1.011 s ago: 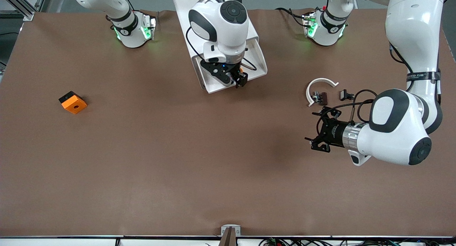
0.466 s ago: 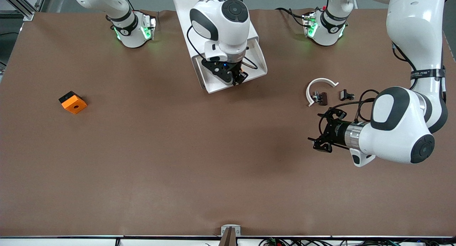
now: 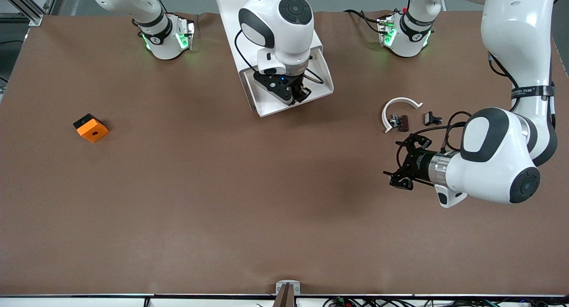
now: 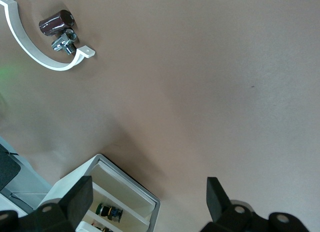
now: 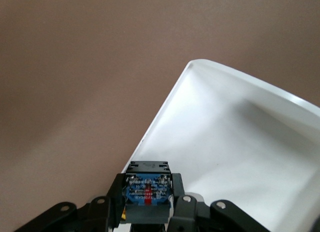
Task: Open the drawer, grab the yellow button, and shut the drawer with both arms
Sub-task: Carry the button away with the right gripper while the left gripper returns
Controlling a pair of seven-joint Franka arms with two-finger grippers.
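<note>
The drawer [image 3: 326, 82] is pulled out of the top of the white cabinet [image 3: 229, 13]; its white tray also shows in the right wrist view [image 5: 240, 142]. My right gripper [image 3: 298, 94] is over the drawer's front part. In the right wrist view it [image 5: 146, 202] is shut on the button [image 5: 147, 184], whose black body and blue bit show, with a sliver of orange at the side. My left gripper [image 3: 397, 162] is open and empty, high over the bare table toward the left arm's end. In the left wrist view it [image 4: 146, 202] faces the cabinet [image 4: 127, 189].
A white arc [image 3: 395, 109] with small dark clips [image 3: 400, 120] lies on the table beside my left gripper, toward the robots' bases. An orange square block [image 3: 91, 128] with a hole lies toward the right arm's end. A lower drawer holds another small part [image 4: 109, 212].
My right gripper, holding the button, has shifted slightly back over the drawer toward the cabinet. My left gripper has drifted a little.
</note>
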